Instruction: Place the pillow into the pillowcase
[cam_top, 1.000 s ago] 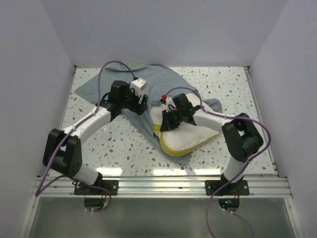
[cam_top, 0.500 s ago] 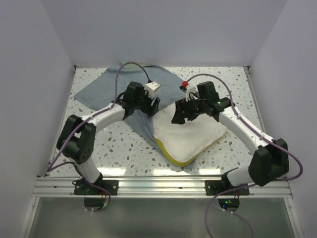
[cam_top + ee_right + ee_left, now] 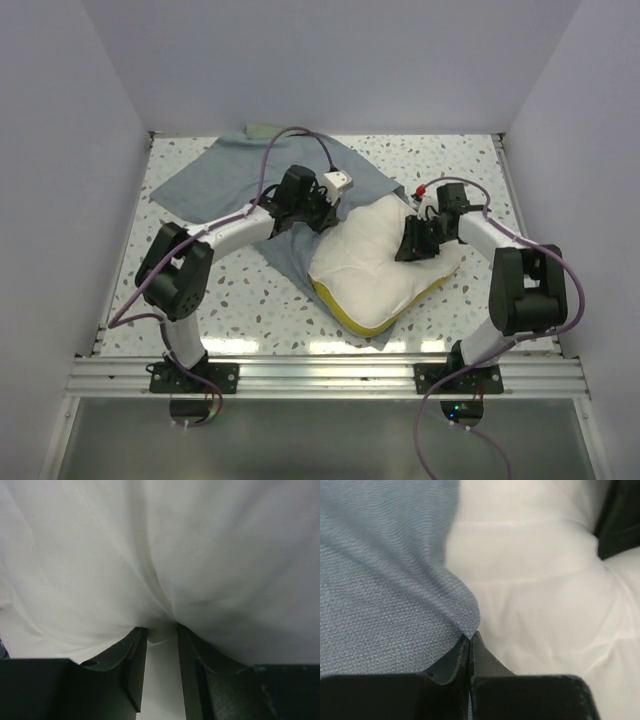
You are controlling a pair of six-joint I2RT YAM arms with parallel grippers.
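Observation:
The cream-white pillow (image 3: pixel 375 265) with its yellow edge lies mid-table, on top of the grey-blue pillowcase (image 3: pixel 225 180), which spreads out to the back left. At the pillow's upper left corner, my left gripper (image 3: pixel 322 216) is shut on the pillowcase edge. In the left wrist view the blue cloth (image 3: pixel 380 580) runs into the closed left gripper (image 3: pixel 470 636), right beside the white pillow (image 3: pixel 535 590). My right gripper (image 3: pixel 412 248) presses into the pillow's right side. In the right wrist view a fold of the pillow (image 3: pixel 160 545) is pinched in the right gripper (image 3: pixel 161 630).
The speckled table (image 3: pixel 500 180) is boxed in by white walls at the left, back and right. A metal rail (image 3: pixel 330 375) runs along the near edge. A pale green patch of cloth (image 3: pixel 262 129) shows at the back wall. The right arm's dark body (image 3: pixel 620 520) fills the left wrist view's corner.
My left gripper moved right and closed on the pillowcase edge. My right arm folded in, and its gripper moved right and is closing on the pillow's right side. The pillow stayed mid-table.

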